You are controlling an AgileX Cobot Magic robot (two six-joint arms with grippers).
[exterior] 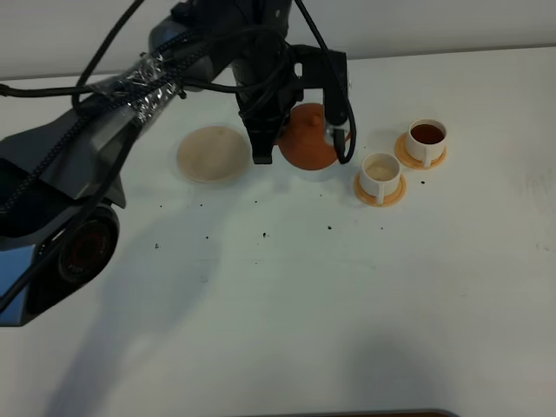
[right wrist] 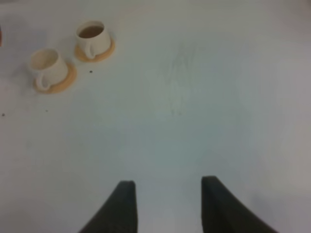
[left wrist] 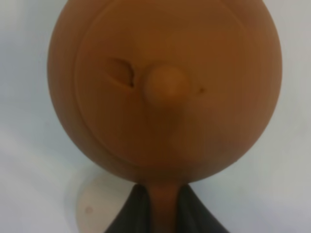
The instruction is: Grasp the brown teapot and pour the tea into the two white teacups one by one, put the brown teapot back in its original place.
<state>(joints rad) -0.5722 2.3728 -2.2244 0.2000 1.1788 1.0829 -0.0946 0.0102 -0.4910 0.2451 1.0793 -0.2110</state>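
**Q:** Where is the round orange-brown clay teapot (exterior: 306, 143)?

**A:** It appears lifted above the white table (exterior: 347, 304), between the flat beige coaster disc (exterior: 213, 154) and the nearer cream-white teacup (exterior: 380, 172). The left gripper (left wrist: 163, 216) is clamped on its side handle.

**Q:** Which relation governs the pour?

**A:** The nearer teacup, pale inside, lies just right of the teapot in the high view. The farther teacup (exterior: 426, 139) already shows dark tea. The right gripper (right wrist: 167, 204) stands spread, empty and well apart.

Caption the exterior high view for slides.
Left gripper holds the brown teapot beside the near teacup, which looks empty; far teacup holds dark tea.
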